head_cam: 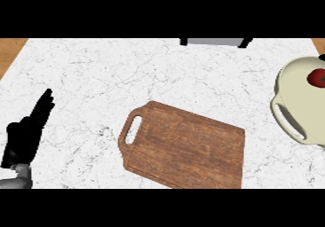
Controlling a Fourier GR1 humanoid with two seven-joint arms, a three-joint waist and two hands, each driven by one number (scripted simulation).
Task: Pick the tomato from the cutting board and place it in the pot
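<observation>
Tomato (319,78) inside pot (293,99); cutting board (184,146) bare.

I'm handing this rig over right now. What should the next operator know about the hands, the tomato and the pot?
Left hand: open, fingers straight, resting at the left edge of the counter, holding nothing.
Right hand: just in view at the right edge, by the tomato.
Tomato: already inside the pot at the right edge.
Cutting board: mid-counter, nothing on it.
Done: tomato placed in the pot.
Left: nothing visible remains.
</observation>
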